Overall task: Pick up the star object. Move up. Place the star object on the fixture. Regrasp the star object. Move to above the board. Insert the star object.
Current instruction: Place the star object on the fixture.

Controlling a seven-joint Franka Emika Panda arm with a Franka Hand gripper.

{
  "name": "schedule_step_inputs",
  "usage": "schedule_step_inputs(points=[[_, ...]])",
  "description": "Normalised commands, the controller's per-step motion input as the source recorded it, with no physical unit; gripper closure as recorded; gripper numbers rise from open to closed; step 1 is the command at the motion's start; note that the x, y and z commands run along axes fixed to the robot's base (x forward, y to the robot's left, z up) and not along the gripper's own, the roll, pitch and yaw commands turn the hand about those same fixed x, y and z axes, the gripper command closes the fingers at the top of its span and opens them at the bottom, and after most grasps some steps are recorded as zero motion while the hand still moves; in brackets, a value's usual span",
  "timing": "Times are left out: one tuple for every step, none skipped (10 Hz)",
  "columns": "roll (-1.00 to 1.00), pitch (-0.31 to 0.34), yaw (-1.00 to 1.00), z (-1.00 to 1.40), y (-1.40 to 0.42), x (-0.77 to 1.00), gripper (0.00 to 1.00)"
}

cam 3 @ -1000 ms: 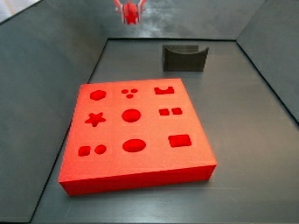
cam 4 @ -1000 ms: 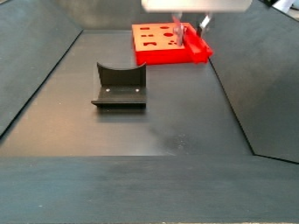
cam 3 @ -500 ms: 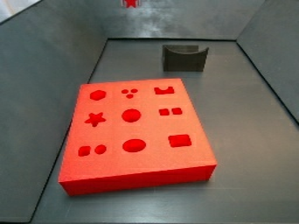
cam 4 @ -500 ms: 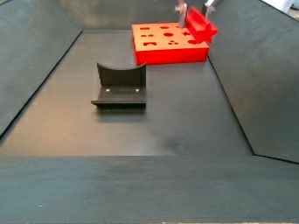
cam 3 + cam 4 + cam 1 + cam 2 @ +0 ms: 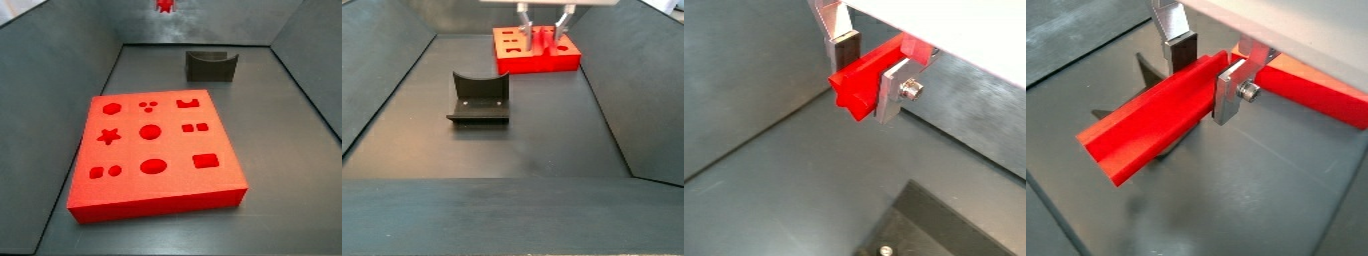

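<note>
My gripper [image 5: 865, 72] is shut on the star object [image 5: 854, 88], a bright red peg clamped between the two silver fingers; its star-shaped end face shows in a wrist view. The peg's long side [image 5: 1149, 125] juts out past the fingers in a wrist view. In a side view the gripper [image 5: 544, 22] hangs high over the far end, with the star object [image 5: 544, 38] dangling in front of the board [image 5: 516, 62]. Only the peg [image 5: 166, 6] shows at the upper edge of a side view. The board [image 5: 158, 150] lies flat, its star hole [image 5: 110, 136] unfilled. The fixture [image 5: 211, 64] stands beyond it, nothing on it.
Sloping dark walls enclose the grey floor [image 5: 516, 150] on all sides. The fixture [image 5: 478, 97] sits mid-floor on its base plate in a side view. A strip of the board [image 5: 1313, 85] shows behind the fingers in a wrist view.
The gripper has risen with the star object held in it, then shifted sideways along the far end. The board and the fixture have not moved.
</note>
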Motion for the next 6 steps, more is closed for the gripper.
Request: schedule_step_inputs(points=[[0.01, 0.169, -0.05, -0.11, 0.28, 1.00, 1.00], [0.00, 0.162, -0.03, -0.10, 0.26, 1.00, 1.00], [-0.01, 0.154, -0.02, -0.09, 0.24, 1.00, 1.00], [-0.02, 0.150, -0.03, -0.08, 0.22, 1.00, 1.00], [-0.03, 0.152, -0.02, -0.07, 0.20, 1.00, 1.00], [-0.04, 0.157, -0.03, -0.06, 0.18, 1.00, 1.00]])
